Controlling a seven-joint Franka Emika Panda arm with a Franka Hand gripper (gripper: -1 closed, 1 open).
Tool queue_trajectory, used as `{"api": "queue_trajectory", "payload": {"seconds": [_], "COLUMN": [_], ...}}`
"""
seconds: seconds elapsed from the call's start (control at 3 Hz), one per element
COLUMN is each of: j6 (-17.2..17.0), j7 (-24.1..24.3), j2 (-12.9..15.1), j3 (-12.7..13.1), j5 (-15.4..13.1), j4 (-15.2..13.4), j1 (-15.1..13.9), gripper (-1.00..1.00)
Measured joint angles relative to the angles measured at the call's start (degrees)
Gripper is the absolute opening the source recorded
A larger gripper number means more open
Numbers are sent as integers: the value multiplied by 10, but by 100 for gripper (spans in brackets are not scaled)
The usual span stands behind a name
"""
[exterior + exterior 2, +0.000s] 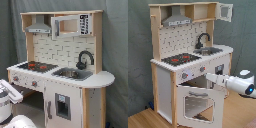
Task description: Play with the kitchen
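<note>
A: Entry. The kitchen (pixel 60 65) stands upright on the floor and fills most of the frame in both exterior views. Top to bottom: grey hood (pixel 39 26), dotted backsplash, black faucet (pixel 85 59) over the sink (pixel 72 74), black-red stovetop (pixel 36 65), knobs (pixel 184 76) on the front panel.

B: Oven door?

A: In the second exterior view the windowed oven door (pixel 198 102) stands upright, swung outward sideways, lower centre of the frame.

B: Key relation for the next move?

A: In the second exterior view the arm (pixel 240 82) enters from the right edge, long axis near horizontal, its tip pointing left toward the front panel. The pincer (pixel 208 76) sits just beside the panel, at knob height and just above the open door's top edge. So the kitchen lies left of the tip.

B: Contact?

A: Cannot tell whether the tip touches the panel or a knob.

B: Pincer opening?

A: Not resolvable; I cannot tell if it is apart or together, and nothing is visibly held.

B: First exterior view?

A: Only white arm parts at lower left, near the stove-side corner. Judgement: a knob or the door edge is the likely target.
</note>
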Motion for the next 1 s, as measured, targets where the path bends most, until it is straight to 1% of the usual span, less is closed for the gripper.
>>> {"api": "queue_trajectory", "payload": {"seconds": [1.0], "j6": [-100], "j7": [-119], "j2": [-14], "j3": [18], "j5": [61], "j4": [-18], "j1": [113], "gripper": [100]}}
